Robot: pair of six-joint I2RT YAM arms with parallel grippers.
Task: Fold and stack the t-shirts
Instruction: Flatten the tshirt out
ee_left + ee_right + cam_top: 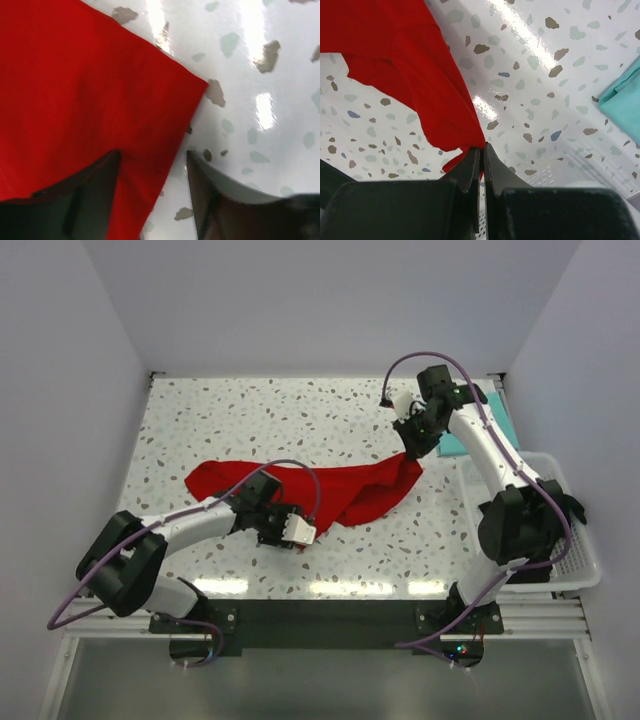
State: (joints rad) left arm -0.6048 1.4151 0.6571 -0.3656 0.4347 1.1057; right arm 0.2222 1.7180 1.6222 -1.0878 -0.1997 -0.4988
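Now your right gripper clamps the red t-shirt at its right end while your left gripper, jaws apart, straddles its corner toward the bench's near edge, the shirt running lengthwise between them.

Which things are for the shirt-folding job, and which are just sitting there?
For the job:
- red t-shirt, stretched across the middle
- teal t-shirt, lying at the far right

Just lying about:
- white basket, at the right edge
- speckled table, under everything
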